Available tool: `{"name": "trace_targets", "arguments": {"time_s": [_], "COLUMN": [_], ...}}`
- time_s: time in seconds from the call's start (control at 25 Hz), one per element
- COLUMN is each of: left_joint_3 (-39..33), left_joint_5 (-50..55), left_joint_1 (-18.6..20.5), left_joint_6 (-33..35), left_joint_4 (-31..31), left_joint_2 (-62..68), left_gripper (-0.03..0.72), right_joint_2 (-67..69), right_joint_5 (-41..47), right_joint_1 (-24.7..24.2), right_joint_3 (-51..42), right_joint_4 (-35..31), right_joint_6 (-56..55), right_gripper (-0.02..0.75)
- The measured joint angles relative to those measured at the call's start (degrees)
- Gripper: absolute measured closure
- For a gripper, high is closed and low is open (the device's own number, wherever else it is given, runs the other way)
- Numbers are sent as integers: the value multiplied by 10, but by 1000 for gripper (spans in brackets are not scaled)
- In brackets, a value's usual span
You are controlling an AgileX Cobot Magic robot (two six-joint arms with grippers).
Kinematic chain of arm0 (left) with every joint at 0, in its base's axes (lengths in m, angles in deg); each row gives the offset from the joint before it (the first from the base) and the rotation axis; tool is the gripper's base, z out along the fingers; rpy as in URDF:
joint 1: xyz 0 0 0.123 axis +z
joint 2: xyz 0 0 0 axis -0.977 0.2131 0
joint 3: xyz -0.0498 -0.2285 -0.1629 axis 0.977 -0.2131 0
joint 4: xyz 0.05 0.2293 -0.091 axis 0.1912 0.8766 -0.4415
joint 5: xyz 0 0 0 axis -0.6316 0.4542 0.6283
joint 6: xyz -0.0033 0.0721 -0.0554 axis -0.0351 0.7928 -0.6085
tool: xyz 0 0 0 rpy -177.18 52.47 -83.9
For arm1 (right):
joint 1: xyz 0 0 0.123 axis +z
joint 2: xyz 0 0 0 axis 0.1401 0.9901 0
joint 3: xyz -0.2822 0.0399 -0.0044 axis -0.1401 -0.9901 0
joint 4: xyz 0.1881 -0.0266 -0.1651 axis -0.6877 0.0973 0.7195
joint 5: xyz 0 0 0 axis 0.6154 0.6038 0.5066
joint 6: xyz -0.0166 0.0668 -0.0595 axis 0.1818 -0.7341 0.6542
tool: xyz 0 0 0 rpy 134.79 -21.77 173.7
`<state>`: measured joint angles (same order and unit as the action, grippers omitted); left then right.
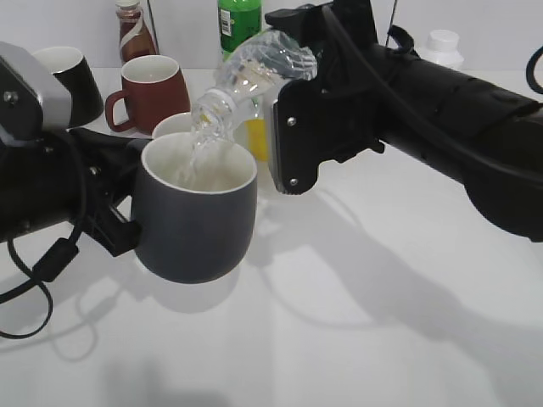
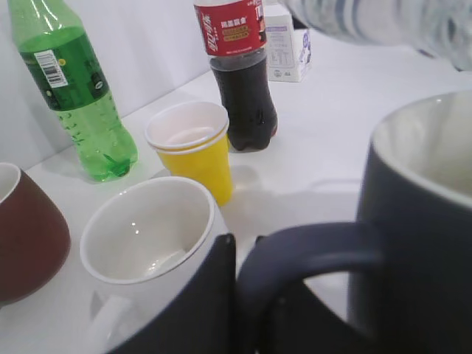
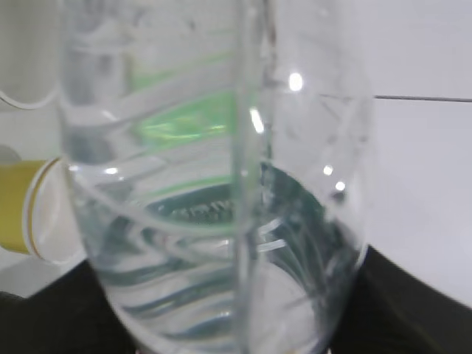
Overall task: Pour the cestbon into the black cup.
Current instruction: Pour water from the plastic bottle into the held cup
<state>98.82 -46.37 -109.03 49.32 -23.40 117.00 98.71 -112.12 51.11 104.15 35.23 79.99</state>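
The cestbon (image 1: 254,68), a clear uncapped bottle, is tilted mouth-down over the black cup (image 1: 199,225), and water streams from its mouth into the cup. My right gripper (image 1: 293,114) is shut on the bottle's body; the bottle fills the right wrist view (image 3: 214,192). My left gripper (image 1: 114,225) is shut on the cup's loop handle (image 2: 310,254) and holds the cup above the table. The cup is charcoal-grey outside and white inside (image 2: 428,155). The bottle's clear body shows at the top right of the left wrist view (image 2: 383,22).
Behind the cup stand a brown-red mug (image 1: 153,89), a glossy black mug (image 1: 72,76), a white mug (image 2: 144,232), stacked yellow paper cups (image 2: 195,151), a green soda bottle (image 2: 74,88), a cola bottle (image 2: 240,74) and a small white carton (image 2: 286,51).
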Motion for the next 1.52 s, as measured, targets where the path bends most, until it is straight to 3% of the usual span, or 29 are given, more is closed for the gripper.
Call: {"name": "trace_targets", "arguments": {"time_s": [0.92,1.08,1.32,1.52], "left_joint_3": [0,0,-1,-1], "left_joint_5": [4,-12,-31,-94], "left_joint_1": [0,0,6,69], "left_joint_6": [1,2,2,2], "left_joint_4": [1,0,-6,-47], "left_joint_2": [0,0,0,0], "left_gripper": [652,652,652,652], "right_joint_2": [-1,-2,-16,-53], "right_joint_5": [-14,34,105,105], "right_joint_1": [0,0,0,-25], "right_joint_3": [4,4,4,4], "right_joint_4": [0,11,61,75], "right_joint_6": [13,-105,-519,-774], "right_gripper": [275,275,275,275]}}
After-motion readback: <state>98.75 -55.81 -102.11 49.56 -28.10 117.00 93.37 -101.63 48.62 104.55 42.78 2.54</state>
